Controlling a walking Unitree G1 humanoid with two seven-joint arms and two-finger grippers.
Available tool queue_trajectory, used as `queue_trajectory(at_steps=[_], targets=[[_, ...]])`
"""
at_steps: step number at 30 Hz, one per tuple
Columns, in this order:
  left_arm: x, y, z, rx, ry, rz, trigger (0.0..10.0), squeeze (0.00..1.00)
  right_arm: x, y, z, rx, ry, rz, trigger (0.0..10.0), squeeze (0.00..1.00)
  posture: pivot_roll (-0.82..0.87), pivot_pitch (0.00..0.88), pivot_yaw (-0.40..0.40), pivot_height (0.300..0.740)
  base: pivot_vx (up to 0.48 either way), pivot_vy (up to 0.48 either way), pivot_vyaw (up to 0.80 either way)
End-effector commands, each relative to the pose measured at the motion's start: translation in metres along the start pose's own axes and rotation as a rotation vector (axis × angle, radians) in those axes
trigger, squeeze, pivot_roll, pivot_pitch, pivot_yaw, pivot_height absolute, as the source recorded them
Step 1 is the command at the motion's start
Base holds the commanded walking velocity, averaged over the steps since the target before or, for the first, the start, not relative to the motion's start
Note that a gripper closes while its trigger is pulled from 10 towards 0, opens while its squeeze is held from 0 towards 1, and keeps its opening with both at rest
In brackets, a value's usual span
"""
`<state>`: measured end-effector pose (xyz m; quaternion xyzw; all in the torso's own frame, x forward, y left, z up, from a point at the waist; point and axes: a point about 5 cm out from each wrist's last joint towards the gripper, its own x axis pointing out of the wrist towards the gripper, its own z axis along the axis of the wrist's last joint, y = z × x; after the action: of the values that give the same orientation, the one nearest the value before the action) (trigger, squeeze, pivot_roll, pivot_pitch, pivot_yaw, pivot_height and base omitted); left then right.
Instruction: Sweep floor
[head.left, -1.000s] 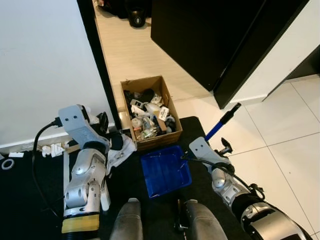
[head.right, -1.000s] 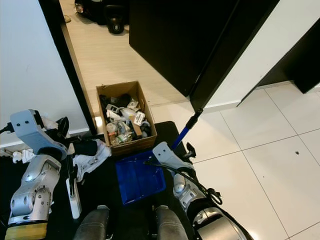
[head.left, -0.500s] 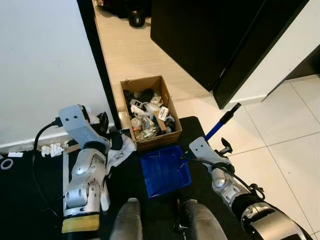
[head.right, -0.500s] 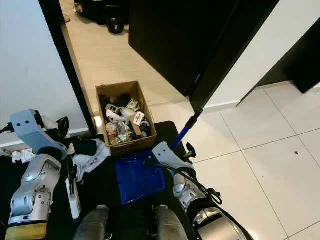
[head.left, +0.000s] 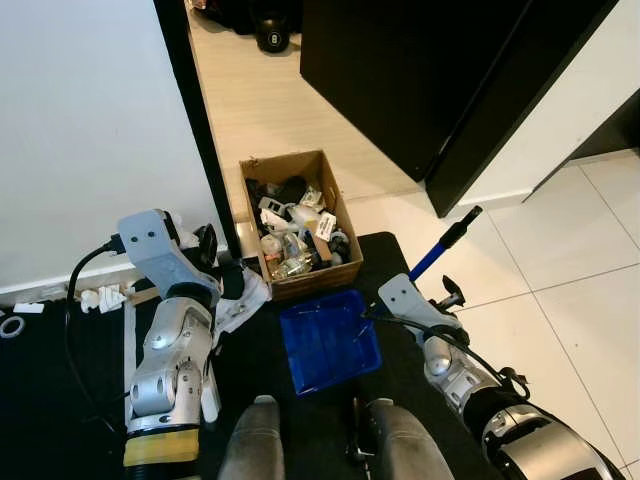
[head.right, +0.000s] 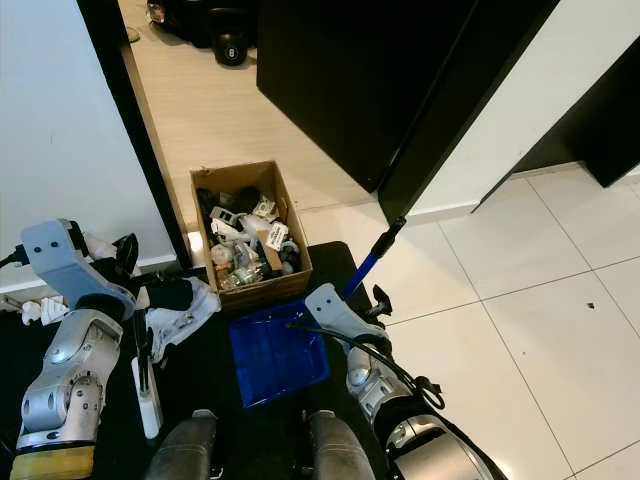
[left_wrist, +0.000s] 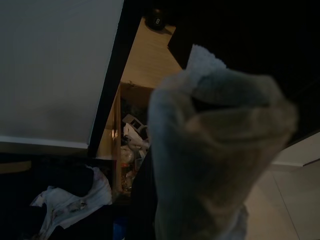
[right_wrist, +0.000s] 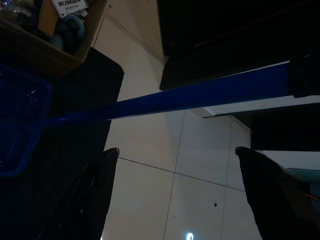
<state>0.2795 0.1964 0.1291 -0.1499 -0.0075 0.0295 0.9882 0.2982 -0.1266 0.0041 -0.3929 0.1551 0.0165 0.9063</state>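
I had the right gripper (right_wrist: 175, 165) spread wide with the blue dustpan's handle (right_wrist: 190, 95) lying across beyond its fingertips, the dustpan (head.left: 330, 340) flat on the black mat (head.left: 60, 400) just below the full cardboard box (head.left: 297, 222); the left gripper (head.left: 207, 250) gripped a white cloth (left_wrist: 215, 145); versus half a second earlier, barely anything differed.

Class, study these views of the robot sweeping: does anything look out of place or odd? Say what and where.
Yes. A white cloth drapes over the left gripper, hiding its fingers. A crumpled white rag lies on the black mat beside the overfilled cardboard box, while the blue dustpan looks bare.
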Motion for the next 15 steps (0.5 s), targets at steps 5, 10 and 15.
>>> queue_trajectory(at_steps=[5, 10, 15], targets=[[-0.0026, -0.0030, -0.0028, 0.004, 0.003, 0.002, 10.0, 0.00, -0.0037, 0.0020, -0.0117, -0.007, 0.036, 0.014, 10.0, 0.00, 0.14, 0.213, -0.116, 0.740, 0.000, 0.000, 0.00], [-0.0023, -0.0033, -0.0026, 0.004, 0.003, 0.001, 10.0, 0.00, -0.0037, 0.0019, -0.0117, -0.007, 0.035, 0.014, 10.0, 0.00, 0.14, 0.214, -0.117, 0.740, 0.000, 0.000, 0.00], [-0.0022, -0.0037, -0.0025, 0.004, 0.003, 0.000, 10.0, 0.00, -0.0034, 0.0016, -0.0115, -0.007, 0.035, 0.014, 10.0, 0.00, 0.14, 0.215, -0.116, 0.740, 0.000, 0.000, 0.00]])
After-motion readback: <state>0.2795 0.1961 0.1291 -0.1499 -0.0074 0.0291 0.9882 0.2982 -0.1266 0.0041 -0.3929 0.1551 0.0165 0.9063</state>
